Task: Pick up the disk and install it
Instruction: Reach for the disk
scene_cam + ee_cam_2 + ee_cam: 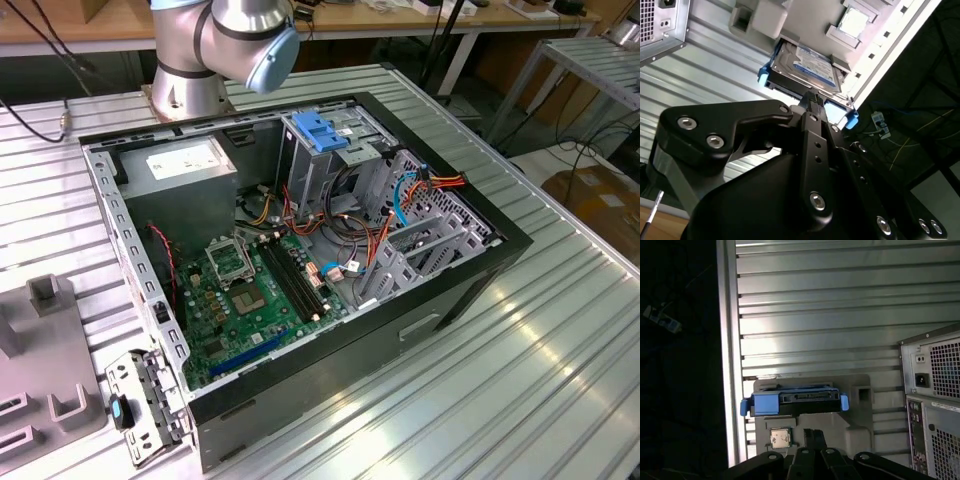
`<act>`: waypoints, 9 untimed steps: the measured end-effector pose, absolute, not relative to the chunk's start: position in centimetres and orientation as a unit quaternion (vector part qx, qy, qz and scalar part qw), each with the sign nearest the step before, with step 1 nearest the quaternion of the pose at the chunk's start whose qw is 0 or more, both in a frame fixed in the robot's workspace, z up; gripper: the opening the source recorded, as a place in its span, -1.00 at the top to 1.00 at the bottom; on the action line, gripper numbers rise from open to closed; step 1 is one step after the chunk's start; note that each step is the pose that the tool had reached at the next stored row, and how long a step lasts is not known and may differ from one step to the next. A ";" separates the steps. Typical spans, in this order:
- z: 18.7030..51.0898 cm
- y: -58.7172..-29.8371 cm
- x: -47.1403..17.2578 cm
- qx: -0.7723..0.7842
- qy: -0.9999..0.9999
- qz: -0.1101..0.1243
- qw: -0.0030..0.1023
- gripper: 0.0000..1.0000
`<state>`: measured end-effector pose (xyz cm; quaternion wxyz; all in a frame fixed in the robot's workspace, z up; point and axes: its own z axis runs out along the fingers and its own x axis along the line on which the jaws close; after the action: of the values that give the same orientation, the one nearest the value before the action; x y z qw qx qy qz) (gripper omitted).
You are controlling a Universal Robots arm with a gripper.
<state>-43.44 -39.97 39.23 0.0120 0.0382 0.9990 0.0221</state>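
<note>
The disk (pixel 805 67) is a silver hard drive with a white-and-blue label and blue side rails. It rests in a slot of a grey fixture (pixel 805 15) on the ribbed metal table. In the first wrist view the disk (pixel 795 402) is seen end-on, its connector edge between the blue rails. My gripper (pixel 812 100) hangs just off the disk's near edge, apart from it, its two black fingers pressed together with nothing between them. The same gripper (pixel 812 436) shows in the first wrist view, in line with the disk's middle.
The open computer case (pixel 470 290) lies on the table, with a metal drive cage and its blue latch (pixel 320 130), a grey power supply (pixel 180 165) and the motherboard (pixel 250 300). The case's rear panel (pixel 935 390) stands beside the fixture. A processor chip (pixel 780 437) sits in the fixture. The table edge (pixel 727 365) runs close by.
</note>
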 end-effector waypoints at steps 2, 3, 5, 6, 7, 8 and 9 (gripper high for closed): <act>39.2 -40.0 -44.6 0.038 0.999 0.022 0.012 0.79; 39.2 -40.0 -45.0 0.038 0.999 0.022 0.012 0.79; 39.2 -40.0 -45.9 0.038 0.999 0.022 0.012 0.79; 39.2 -40.0 -46.1 0.038 0.999 0.022 0.012 0.79; 39.2 -40.0 -46.3 0.038 0.999 0.022 0.012 0.79; 39.2 -40.0 -46.4 0.038 0.999 0.022 0.012 0.79; 39.2 -40.0 -46.4 0.038 0.999 0.022 0.012 0.79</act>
<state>-46.39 -39.98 39.21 0.0119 0.0384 0.9989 0.0220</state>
